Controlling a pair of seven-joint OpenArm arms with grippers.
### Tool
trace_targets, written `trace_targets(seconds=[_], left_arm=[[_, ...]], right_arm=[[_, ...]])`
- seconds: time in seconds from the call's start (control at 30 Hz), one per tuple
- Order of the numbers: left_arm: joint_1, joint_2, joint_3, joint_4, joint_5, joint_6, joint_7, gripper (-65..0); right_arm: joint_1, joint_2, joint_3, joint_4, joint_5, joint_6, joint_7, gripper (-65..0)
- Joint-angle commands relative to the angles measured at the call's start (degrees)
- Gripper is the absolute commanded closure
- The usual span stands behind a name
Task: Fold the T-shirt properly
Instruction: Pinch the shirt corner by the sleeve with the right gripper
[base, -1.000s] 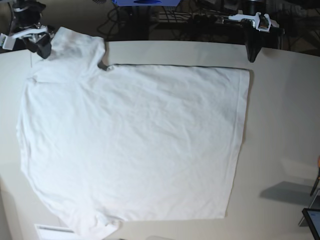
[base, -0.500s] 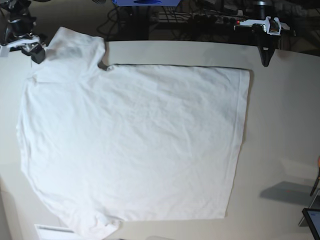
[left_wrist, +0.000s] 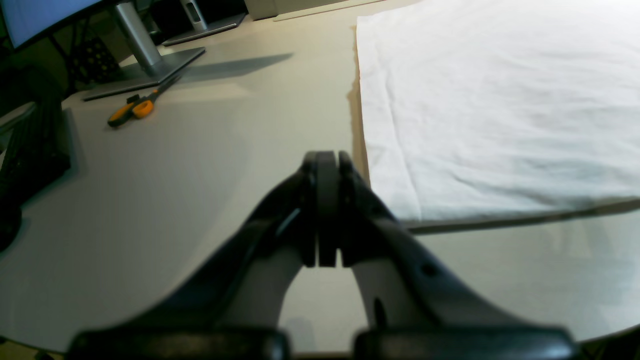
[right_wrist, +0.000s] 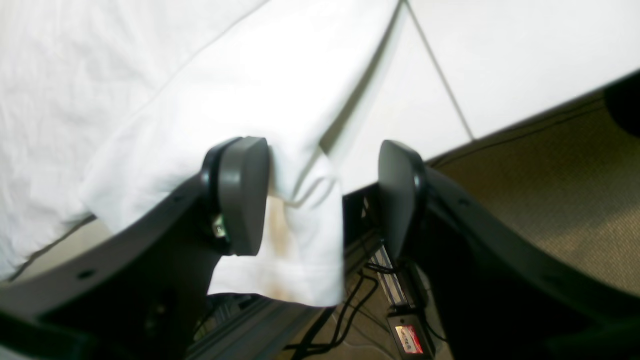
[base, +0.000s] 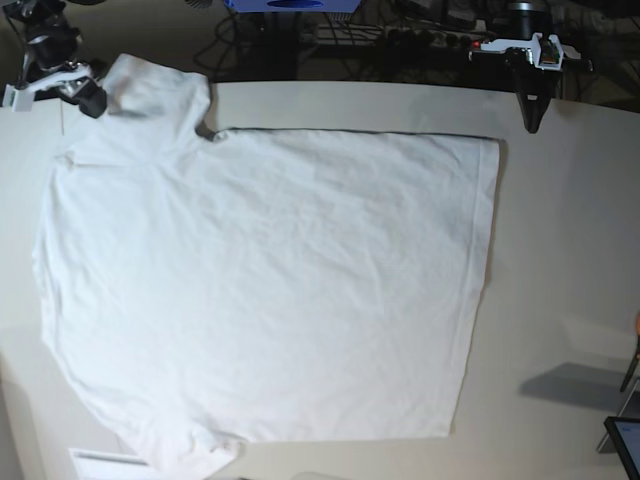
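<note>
Clearly shirt (base: 260, 290) soft, light, limp; take hem corners. Left gripper (left_wrist: 322, 210) closed, empty, at 1 o'clock. Right gripper (right_wrist: 320, 197) apart around sleeve, 11 o'clock.

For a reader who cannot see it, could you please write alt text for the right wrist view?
The open right gripper straddles the edge of a sleeve of the white T-shirt, which hangs over the edge of the pale table. The cloth lies against one finger and apart from the other. Below, cables and brown carpet show.
</note>
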Motion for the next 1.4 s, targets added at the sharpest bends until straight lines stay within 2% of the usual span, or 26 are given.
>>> trace_targets(seconds=[0.0,0.07,0.17,0.3,0.53,0.73,0.87,1.0,1.2,1.37], left_arm=[[0.7,-0.4,-0.2,0.6,-0.4,0.2,-1.4,0.0],[0.7,-0.3,-0.1,0.5,-0.4,0.2,-1.4,0.0],[0.7,-0.3,-0.1,0.5,-0.4,0.2,2.0,0.0],[-0.1,0.0,-0.1,0.6,-0.4,0.2,4.6,0.0],[-0.9,1.2,-0.1,0.6,-0.4,0.2,4.8,0.0],[-1.4,1.2,-0.1,0.6,-0.4,0.2,4.8,0.0],[-1.6,1.2,-0.1,0.6,-0.4,0.2,4.8,0.0],[-1.6,1.2,-0.1,0.6,-0.4,0.2,4.9,0.0],[-1.8,1.2,-0.1,0.5,-0.4,0.2,4.9,0.0],[-2.8,1.2,-0.1,-1.9,-0.4,0.2,4.9,0.0]], right_arm=[[-0.7,0.4,0.2,1.1,0.9,0.8,0.7,-33.2],[-1.2,0.4,0.2,1.7,1.0,1.2,0.7,-33.2],[-2.3,0.2,0.2,4.4,1.1,4.1,-0.1,-33.2],[-1.9,0.2,0.3,4.7,1.1,4.8,-1.7,-33.2],[-0.6,0.2,0.3,4.1,0.9,4.9,-1.9,-33.2],[1.0,0.5,0.1,-2.4,0.9,5.2,-1.9,-33.2],[0.7,0.5,0.1,-2.9,0.9,8.1,-2.0,-33.2],[0.7,0.2,0.1,-2.8,0.9,9.6,-6.6,-33.1],[0.7,-0.7,0.1,-2.7,0.9,9.7,-7.6,-32.6],[0.1,-0.9,-2.9,-2.7,0.9,9.7,-9.5,-19.3]])
